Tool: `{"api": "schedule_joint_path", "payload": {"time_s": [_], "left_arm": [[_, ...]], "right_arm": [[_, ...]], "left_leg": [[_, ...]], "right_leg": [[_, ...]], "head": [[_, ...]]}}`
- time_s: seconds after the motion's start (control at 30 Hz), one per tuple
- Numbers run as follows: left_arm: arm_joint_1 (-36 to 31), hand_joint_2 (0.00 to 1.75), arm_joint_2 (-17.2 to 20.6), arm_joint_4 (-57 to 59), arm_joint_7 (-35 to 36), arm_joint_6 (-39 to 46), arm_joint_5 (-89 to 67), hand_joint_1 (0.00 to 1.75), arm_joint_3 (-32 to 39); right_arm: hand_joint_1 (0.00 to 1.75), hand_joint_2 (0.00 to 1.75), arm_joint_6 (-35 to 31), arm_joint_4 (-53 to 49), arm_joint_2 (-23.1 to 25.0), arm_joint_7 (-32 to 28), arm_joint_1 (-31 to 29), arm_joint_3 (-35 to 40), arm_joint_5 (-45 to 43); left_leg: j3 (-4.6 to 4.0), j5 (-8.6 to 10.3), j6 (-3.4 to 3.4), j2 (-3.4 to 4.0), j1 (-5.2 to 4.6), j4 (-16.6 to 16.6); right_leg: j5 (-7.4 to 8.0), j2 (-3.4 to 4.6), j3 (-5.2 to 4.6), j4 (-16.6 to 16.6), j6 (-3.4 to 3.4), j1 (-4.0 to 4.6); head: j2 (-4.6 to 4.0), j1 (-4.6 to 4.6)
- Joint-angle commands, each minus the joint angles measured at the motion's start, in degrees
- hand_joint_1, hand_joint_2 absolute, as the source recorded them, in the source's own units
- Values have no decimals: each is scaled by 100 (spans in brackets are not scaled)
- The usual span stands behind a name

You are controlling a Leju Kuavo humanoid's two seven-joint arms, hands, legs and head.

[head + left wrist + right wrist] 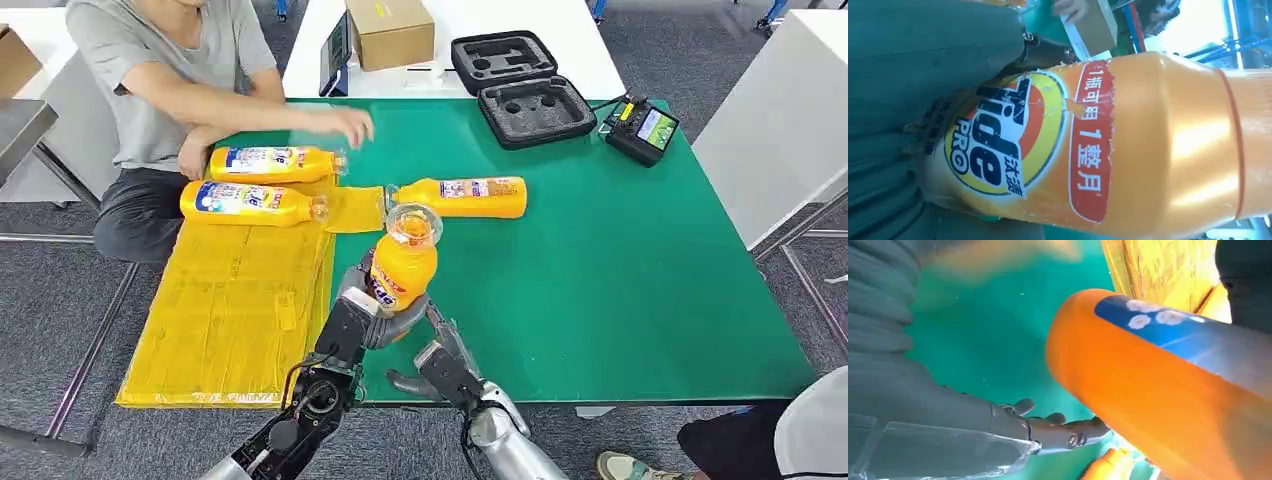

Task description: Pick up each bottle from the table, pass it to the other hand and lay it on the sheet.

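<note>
1. Bottle [402, 262] upright, held above the near edge of the green bench [640, 290], just beside the yellow sheet [235, 310]; clear cap on top.
2. Left robot hand [362, 312] wraps the bottle's lower body, fingers closed around it; likely the receiving hand in the pass, since the sheet lies on its side.
3. Right robot hand [432, 365] sits just beside the bottle base, fingers spread, holding nothing; right wrist view shows its fingers [1068, 432] extended clear of the orange body. Judged: handover done or nearly done.
4. Two bottles [265, 183] lie flat on the sheet's far end, side by side, caps pointing right.
5. Fourth bottle [462, 197] lies on the bench, not on the sheet proper, still to be picked.
6. Person's hand [345, 124] hovers over the far laid bottle.
7. Label in left wrist view reads "Tide PRO" [998, 135], plus Chinese text on a red band [1093, 140].
</note>
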Motion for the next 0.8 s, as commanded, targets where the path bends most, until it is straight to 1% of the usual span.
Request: {"api": "schedule_joint_path", "payload": {"time_s": [0.03,0.07,0.13,0.17,0.2,0.3,0.4,0.43,0.47,0.5,0.57,0.6,0.77,0.8], "left_arm": [[-125,175,415,-162,167,-16,-404,175,231],[-103,175,429,-210,158,-44,-426,175,269],[-67,175,463,-329,101,-135,-515,175,353],[-76,175,464,-325,91,-138,-530,175,362],[-90,175,460,-310,79,-135,-557,175,401],[-98,175,475,-325,28,132,-792,175,561],[-150,175,607,-453,115,334,-1158,175,674],[-181,175,668,-490,166,370,-1375,175,704],[-216,175,726,-531,254,417,-1670,175,744],[-252,175,786,-551,336,383,-1888,175,790],[-423,175,957,-472,607,168,-2161,175,798],[-479,175,999,-426,658,98,-2197,175,794],[-518,175,1012,-391,667,79,-2194,175,837],[-518,175,1012,-391,667,79,-2194,175,837]], "right_arm": [[0,175,17,-63,-39,2,19,52,-75],[0,175,18,-86,-41,2,35,42,-88],[0,175,-11,-310,-59,2,135,42,-191],[0,175,-22,-343,-62,2,150,49,-202],[0,175,-56,-561,-82,2,235,65,-276],[0,175,-109,-979,-113,2,418,66,-346],[0,175,-89,-1241,-123,2,585,24,-366],[0,175,-77,-1273,-121,2,618,10,-336],[0,175,-50,-1288,-115,2,640,-7,-322],[0,175,-44,-1291,-113,2,658,-17,-325],[0,175,-39,-1249,-121,2,672,-37,-380],[0,175,-38,-1237,-123,2,675,-38,-393],[0,175,-42,-1243,-132,2,680,-28,-403],[0,175,-42,-1243,-132,2,680,-28,-403]], "left_leg": [[20,-7,-9,3,3,-4],[30,-13,-12,3,5,-1],[13,-5,-8,4,3,-3],[34,-14,-13,6,6,-3],[23,-10,-10,3,3,-2],[24,-11,-10,-1,5,-1],[23,-10,-9,2,5,-2],[13,-6,-7,0,3,-2],[30,-14,-11,-1,6,0],[21,-9,-10,-2,4,-1],[9,-3,-7,2,4,-2],[20,-9,-11,3,6,0],[10,-4,-7,2,4,-1],[23,-10,-11,-1,6,0]], "right_leg": [[-6,9,18,-3,-8,2],[-11,11,28,-1,-11,4],[-3,9,10,-2,-7,2],[-11,15,29,-1,-12,5],[-8,9,20,0,-10,3],[-10,6,22,-1,-9,4],[-8,9,20,-2,-8,5],[-5,5,11,-1,-6,3],[-13,8,27,1,-10,5],[-10,5,19,2,-9,3],[-2,7,6,-1,-7,4],[-7,10,17,1,-10,5],[-3,7,8,-1,-7,3],[-9,7,20,1,-10,6]], "head": [[0,0],[0,2],[0,0],[0,0],[0,0],[0,0],[0,0],[0,0],[0,0],[0,2],[0,2],[0,0],[0,0],[0,0]]}}
